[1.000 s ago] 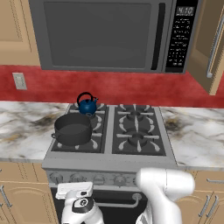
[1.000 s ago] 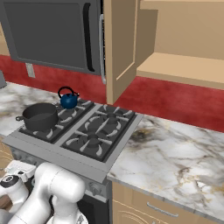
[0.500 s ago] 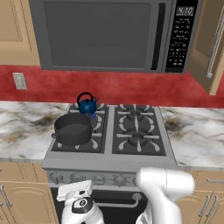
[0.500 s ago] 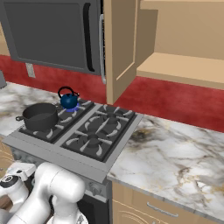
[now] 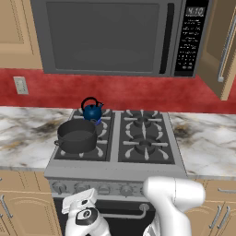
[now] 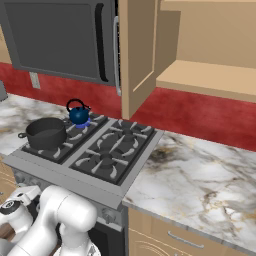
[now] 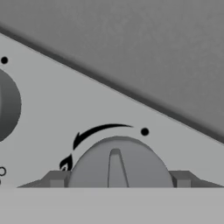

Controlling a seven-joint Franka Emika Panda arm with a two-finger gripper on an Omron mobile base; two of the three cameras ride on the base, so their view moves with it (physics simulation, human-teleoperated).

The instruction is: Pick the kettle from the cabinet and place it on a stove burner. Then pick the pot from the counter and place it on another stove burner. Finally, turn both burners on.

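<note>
Stove (image 5: pixel 117 162): grey steel, four burners under black grates, a row of knobs along its front.

Kettle (image 5: pixel 92 110): small, blue, black arched handle; stands on the back left burner (image 6: pixel 86 123).

Pot (image 5: pixel 77 136): dark, squat, wider than the kettle; sits on the front left burner just in front of it.

Counter (image 6: pixel 200 180): veined marble either side of the stove.

Cabinet (image 6: pixel 200 60): tan wood, door open, shelf bare.

Gripper (image 7: pixel 114 178): down at the stove front, its two fingertips (image 7: pixel 54 179) spread wide to either side of a round grey knob (image 7: pixel 118 164) (whether they touch it, I cannot tell).
</note>
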